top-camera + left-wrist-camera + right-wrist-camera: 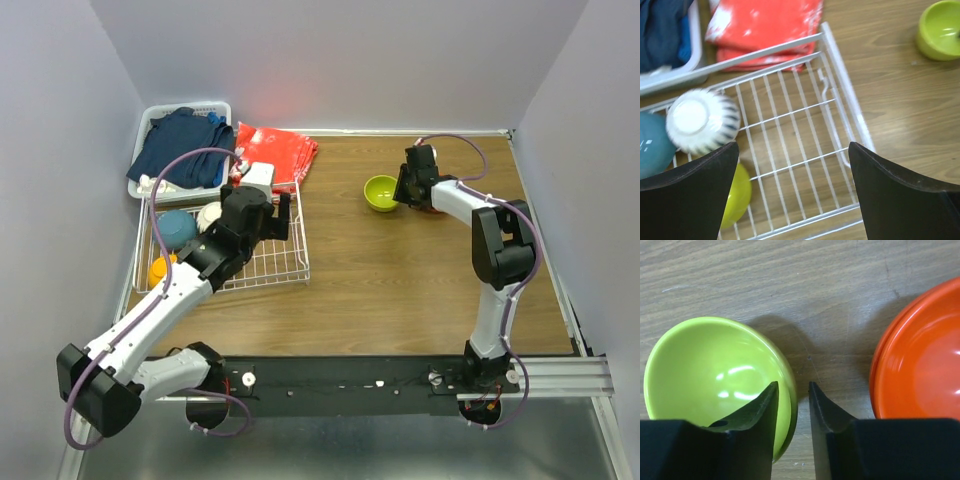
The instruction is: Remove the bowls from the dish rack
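Note:
The white wire dish rack (278, 266) sits at the left and holds a white ribbed bowl (702, 120) upside down, a blue bowl (652, 145) and a yellow bowl (737, 195). My left gripper (792, 147) is open and empty above the rack's bare right half. A lime green bowl (715, 380) stands upright on the table just right of the middle. My right gripper (792, 385) straddles its rim with one finger inside and one outside, and a small gap shows beside the rim. Red-orange bowls (920, 355) sit stacked just right of it.
A white plastic basket of dark blue clothes (180, 140) stands behind the rack. A red-orange cloth (278, 152) lies beside it. Grey walls close in the table on three sides. Bare wooden table (400, 280) lies between the rack and the bowls.

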Controlling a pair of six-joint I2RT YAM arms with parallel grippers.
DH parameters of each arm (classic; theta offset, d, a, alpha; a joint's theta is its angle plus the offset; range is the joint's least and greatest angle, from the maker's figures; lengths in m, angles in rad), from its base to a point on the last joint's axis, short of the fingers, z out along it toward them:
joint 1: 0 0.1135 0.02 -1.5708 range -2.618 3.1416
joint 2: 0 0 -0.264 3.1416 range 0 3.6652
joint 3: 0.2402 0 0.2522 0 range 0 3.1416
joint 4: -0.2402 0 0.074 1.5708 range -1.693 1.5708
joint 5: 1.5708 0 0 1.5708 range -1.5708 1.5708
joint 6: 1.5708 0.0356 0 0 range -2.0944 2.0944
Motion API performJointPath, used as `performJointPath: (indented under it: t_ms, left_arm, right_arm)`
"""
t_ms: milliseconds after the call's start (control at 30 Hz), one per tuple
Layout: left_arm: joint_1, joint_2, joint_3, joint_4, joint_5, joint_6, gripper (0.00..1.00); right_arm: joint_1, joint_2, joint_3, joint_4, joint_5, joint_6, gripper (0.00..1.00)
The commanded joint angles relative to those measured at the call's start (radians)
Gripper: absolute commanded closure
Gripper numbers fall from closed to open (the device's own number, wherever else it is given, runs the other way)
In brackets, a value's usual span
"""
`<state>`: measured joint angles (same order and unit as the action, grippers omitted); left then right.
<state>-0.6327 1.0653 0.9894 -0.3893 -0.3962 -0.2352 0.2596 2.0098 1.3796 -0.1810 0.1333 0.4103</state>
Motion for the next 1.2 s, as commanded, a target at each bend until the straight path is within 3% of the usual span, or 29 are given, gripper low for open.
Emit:
performJointPath:
  t_ms: [0,267,533,867,1167]
  left_arm:
    - [0.096,-0.033,-0.032,-0.155,0.014,-0.059,0.01]
    - [0.157,0.012,-0.012,-0.258,-0.052,-0.07,0.01]
    - [0.212,0.088,-0.006,-0.315,-0.044,-0.105,0.01]
    - [0.307,0.15,-0.063,-0.284,0.051,-0.141,0.01]
    - [0.311,0.242,-0.011,-0.354,-0.018,-0.164,0.01]
  right_arm:
    - [-0.002,-0.044,0.044,-0.061,-0.047,-0.024,0.53]
    - [-0.002,-0.239,-0.022,-0.081,-0.162,0.012,0.25]
    - [0.003,-0.477,-0.269,0.057,-0.339,0.079,0.11]
    - [0.004,-0.572,-0.363,0.126,-0.386,0.078,0.09]
    - [0.003,-0.58,-0.407,0.167,-0.436,0.07,0.1]
